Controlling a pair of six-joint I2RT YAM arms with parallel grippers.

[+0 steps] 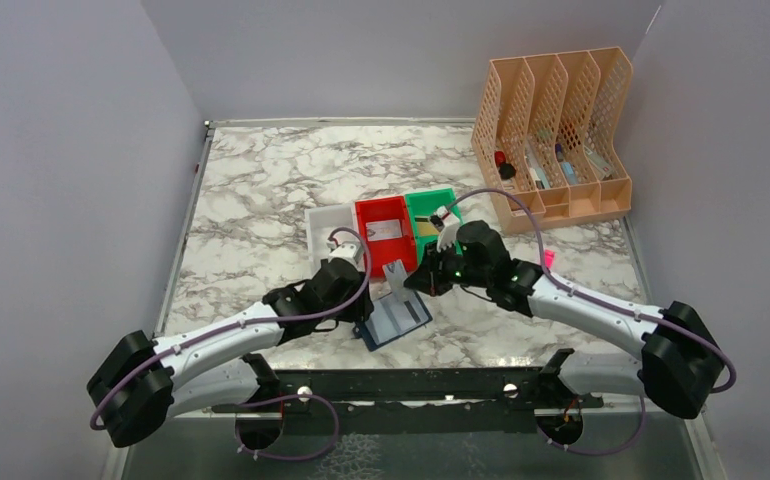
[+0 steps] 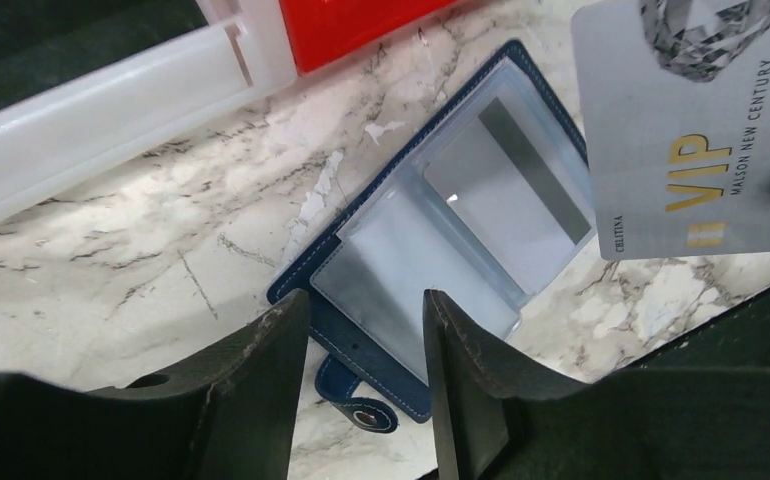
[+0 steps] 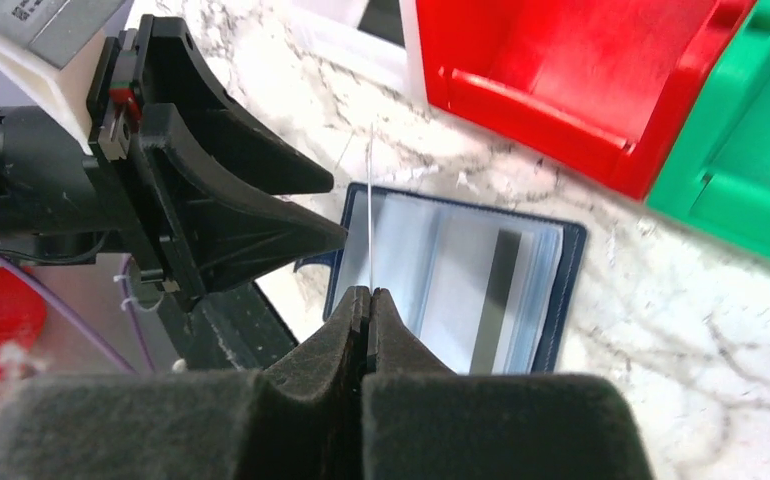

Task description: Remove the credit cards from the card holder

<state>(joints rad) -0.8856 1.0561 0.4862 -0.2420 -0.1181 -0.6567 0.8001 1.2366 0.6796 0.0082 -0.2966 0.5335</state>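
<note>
**A:** Where's the card (image 2: pixel 681 130) now?

**B:** Your right fingers (image 3: pixel 356 325) are pressed together on one edge of it, above the open holder (image 2: pixel 411 270). The holder lies flat near the middle of the desk's (image 1: pixel 261 180) near edge. Your left fingers (image 2: pixel 261 370) hang spread over the holder, gripping nothing.

**A:** How will it handle?

**B:** Light, stiff and slick, I'd judge, so pinch well in from the rim. A second card (image 2: pixel 506 195) sits in a sleeve. Take it by whatever edge shows.
</note>
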